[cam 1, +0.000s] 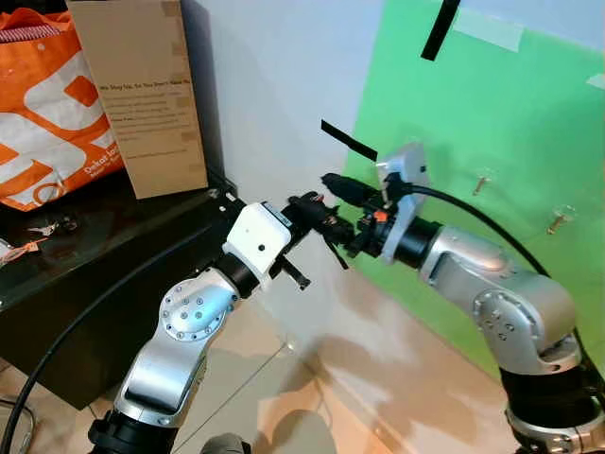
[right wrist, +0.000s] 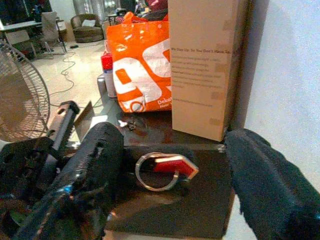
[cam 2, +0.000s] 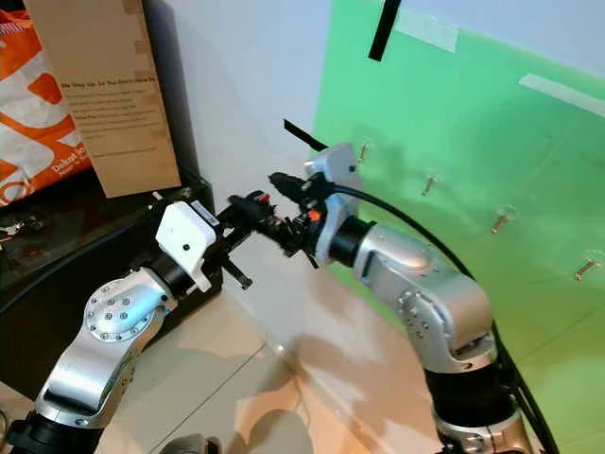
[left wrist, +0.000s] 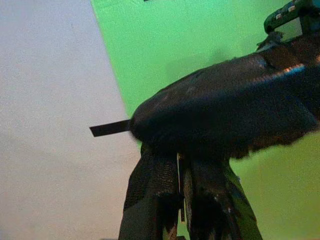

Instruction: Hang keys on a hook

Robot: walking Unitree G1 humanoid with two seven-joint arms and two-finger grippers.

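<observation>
Green sheeting (cam 1: 492,113) with small hooks (cam 1: 484,180) covers the white wall beside a dark table (cam 1: 85,255). Left pincer (cam 1: 317,219) is clamped on the red-tagged key ring (right wrist: 162,170), which sits between the right pincer's (right wrist: 165,165) parted fingers.
</observation>
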